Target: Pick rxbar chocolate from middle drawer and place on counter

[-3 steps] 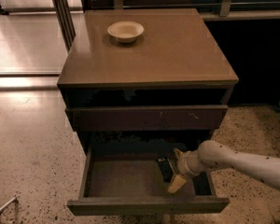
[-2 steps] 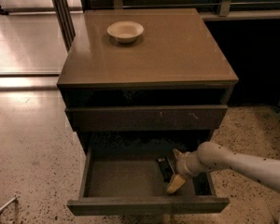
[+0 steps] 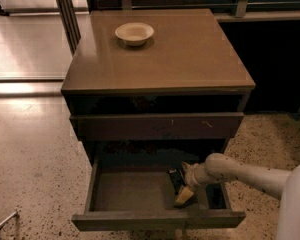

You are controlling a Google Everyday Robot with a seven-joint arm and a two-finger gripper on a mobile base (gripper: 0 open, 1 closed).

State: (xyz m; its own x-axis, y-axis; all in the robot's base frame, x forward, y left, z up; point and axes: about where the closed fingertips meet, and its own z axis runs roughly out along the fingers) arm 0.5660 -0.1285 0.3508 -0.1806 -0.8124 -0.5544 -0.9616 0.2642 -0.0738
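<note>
Rxbar chocolate (image 3: 175, 178): slim dark bar, flat on the bottom of the middle drawer (image 3: 125, 193), in the 3 o'clock half of the box, toward the back wall. Wrapper print: too small to read. Lower end partly hidden behind the gripper.

Middle drawer: wide shallow dark box, standing open at 6 o'clock of the cabinet, plain front panel nearest the camera.

Gripper (image 3: 184, 195): pale, yellowish at the tip, down inside the drawer at 5 o'clock of the bar, just beside it. Contact with the bar: cannot tell. Grip state: released, not clenched or grasping.

Arm (image 3: 242, 174): pale rounded tube, entering from 4 o'clock of the frame, passing over the drawer's 3 o'clock side wall and covering that corner of the box.

Counter (image 3: 190, 59): glossy tan-brown top slab of the cabinet, at 12 o'clock of the open drawer, well apart from the bar.

Bowl (image 3: 134, 33): round, cream, upright on the counter at 11 o'clock, well apart from bar and gripper.

Drawer front (image 3: 155, 126): closed, between counter and open drawer, with small pale scratches toward its 3 o'clock end.

Floor (image 3: 30, 154): pale, speckled, around the cabinet at 9 and 3 o'clock.

Post (image 3: 65, 11): dark upright at 10 o'clock of the cabinet, beside the counter's far corner.
</note>
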